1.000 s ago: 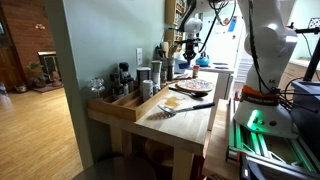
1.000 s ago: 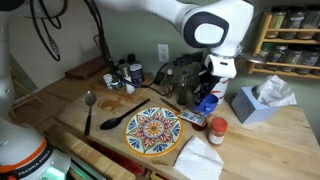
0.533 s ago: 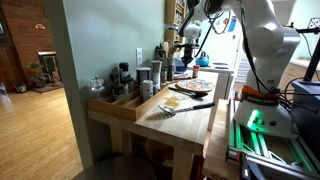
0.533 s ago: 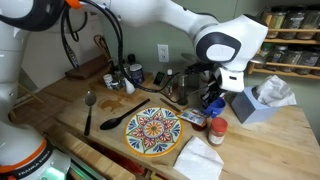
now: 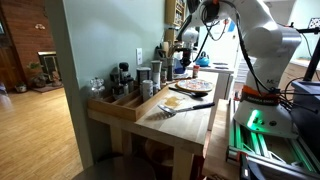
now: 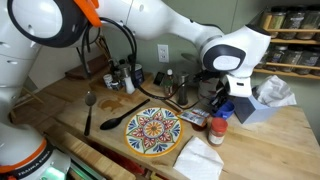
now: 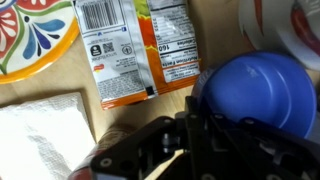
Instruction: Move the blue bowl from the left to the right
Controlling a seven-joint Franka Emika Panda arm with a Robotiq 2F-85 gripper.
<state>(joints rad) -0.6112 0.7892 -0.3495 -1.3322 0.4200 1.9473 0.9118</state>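
Jaws: I read them as clamped on the rim of the blue bowl (image 7: 255,90). Bowl is near the back edge of the bench (image 6: 290,140), just beside tissue box (image 6: 250,105).

The arm (image 6: 236,56) has carried the blue bowl (image 6: 222,109) rightward, nearer the tissue box (image 6: 263,101).

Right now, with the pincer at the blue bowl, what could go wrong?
The pincer seems to hold the blue bowl by one side of its rim only, so it may tilt or slip out. The red-lidded jar and the tissue box stand close by, and the bowl could knock either while being set down.
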